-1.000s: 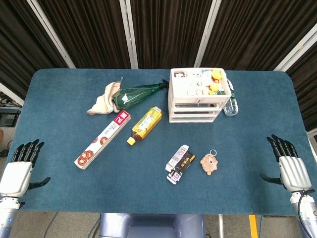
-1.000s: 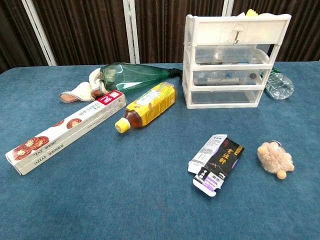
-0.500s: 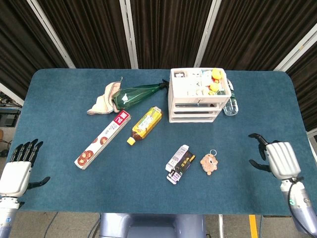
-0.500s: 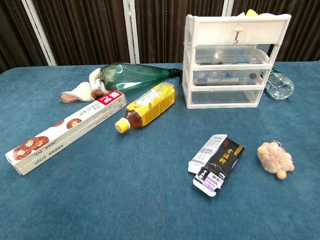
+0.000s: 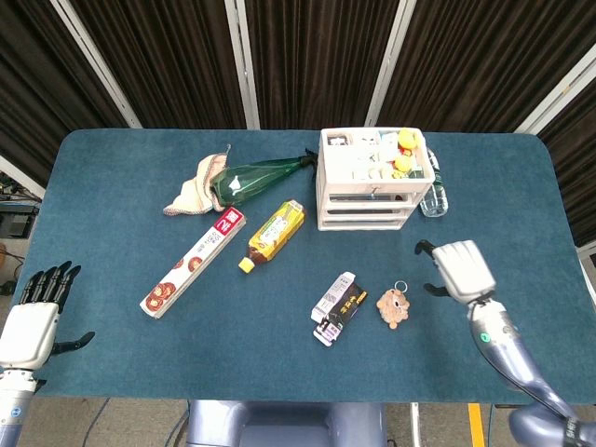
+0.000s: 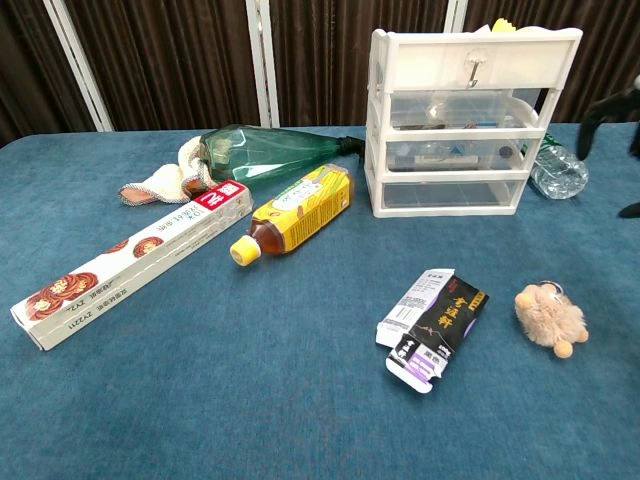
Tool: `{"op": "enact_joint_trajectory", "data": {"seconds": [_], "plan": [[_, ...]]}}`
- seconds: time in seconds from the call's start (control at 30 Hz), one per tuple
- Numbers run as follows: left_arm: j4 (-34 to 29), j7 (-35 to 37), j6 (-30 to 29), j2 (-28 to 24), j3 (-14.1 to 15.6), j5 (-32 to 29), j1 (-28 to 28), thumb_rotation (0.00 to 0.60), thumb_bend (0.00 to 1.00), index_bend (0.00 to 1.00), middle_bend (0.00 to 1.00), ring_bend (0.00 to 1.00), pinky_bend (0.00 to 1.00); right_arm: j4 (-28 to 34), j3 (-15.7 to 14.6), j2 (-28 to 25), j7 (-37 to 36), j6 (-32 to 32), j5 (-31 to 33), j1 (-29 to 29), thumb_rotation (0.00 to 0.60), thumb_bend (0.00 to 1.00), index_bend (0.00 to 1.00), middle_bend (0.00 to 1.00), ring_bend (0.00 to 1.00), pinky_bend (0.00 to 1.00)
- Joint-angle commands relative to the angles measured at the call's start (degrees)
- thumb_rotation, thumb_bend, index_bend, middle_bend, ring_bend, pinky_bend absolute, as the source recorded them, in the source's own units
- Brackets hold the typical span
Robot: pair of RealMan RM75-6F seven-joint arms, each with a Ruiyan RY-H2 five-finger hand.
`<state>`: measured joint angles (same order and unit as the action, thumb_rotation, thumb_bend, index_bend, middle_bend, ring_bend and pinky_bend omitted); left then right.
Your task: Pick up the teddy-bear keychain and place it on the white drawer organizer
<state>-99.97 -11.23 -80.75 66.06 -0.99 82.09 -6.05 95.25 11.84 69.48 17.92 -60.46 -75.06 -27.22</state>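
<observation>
The teddy-bear keychain point(image 5: 394, 307) point(image 6: 549, 317) is a small tan plush with a metal ring, lying on the blue table right of a black-and-white packet. The white drawer organizer point(image 5: 369, 181) point(image 6: 458, 122) stands at the back, small toys on its top. My right hand point(image 5: 455, 268) hovers open, fingers apart, just right of and slightly behind the keychain, holding nothing; only its dark fingertips point(image 6: 606, 112) show at the chest view's right edge. My left hand point(image 5: 37, 312) is open at the table's near-left corner, far from everything.
A black-and-white packet point(image 5: 337, 308) lies just left of the keychain. A yellow tea bottle point(image 5: 273, 233), a long red-and-white box point(image 5: 193, 262), a green bottle point(image 5: 262, 176) and a cloth point(image 5: 194, 186) lie left of the organizer. A clear bottle point(image 5: 433, 192) lies at its right.
My right hand has swung in from the table's right edge leftward and away from me, now close to the keychain. The left hand and all objects have stayed put.
</observation>
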Motion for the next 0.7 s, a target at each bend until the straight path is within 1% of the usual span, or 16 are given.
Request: {"op": "enact_joint_trajectory", "data": {"seconds": [0.03,0.27,0.4,0.53,0.7], "plan": [[-0.1,0.11,0.18,-0.09,-0.02,-0.16,-0.07,0.6,0.1,0.0,0.0,0.0,0.0,-2.12,0.46,4.2,3.93,2.68,4.49,-2.7,0.6,0.0,0.41,1.0,1.0,0.88],[-0.36,0.83,0.59,-0.41,-0.14,-0.67,-0.2,0.6,0.1,0.0,0.0,0.0,0.0,-6.05,0.02,10.83,8.42,3.8,10.31,-5.29,0.6,0.0,0.44,1.0,1.0,0.88],[-0.58,1.22,0.84,-0.62,-0.13,-0.89,-0.25,0.6,0.1,0.0,0.0,0.0,0.0,-8.25,-0.35,13.85,9.42,3.65,12.01,-6.06,0.6,0.04,0.45,1.0,1.0,0.88],[-0.65,1.45,0.91,-0.73,0.0,-0.67,-0.28,0.6,0.1,0.0,0.0,0.0,0.0,-10.21,-1.01,16.44,10.25,3.77,13.5,-6.55,0.6,0.04,0.45,1.0,1.0,0.88],[-0.67,1.85,0.97,-0.87,0.04,-0.68,-0.28,0.6,0.1,0.0,0.0,0.0,0.0,-12.97,-1.58,18.86,10.33,3.31,14.49,-6.75,0.6,0.09,0.49,1.0,1.0,0.88]]}}
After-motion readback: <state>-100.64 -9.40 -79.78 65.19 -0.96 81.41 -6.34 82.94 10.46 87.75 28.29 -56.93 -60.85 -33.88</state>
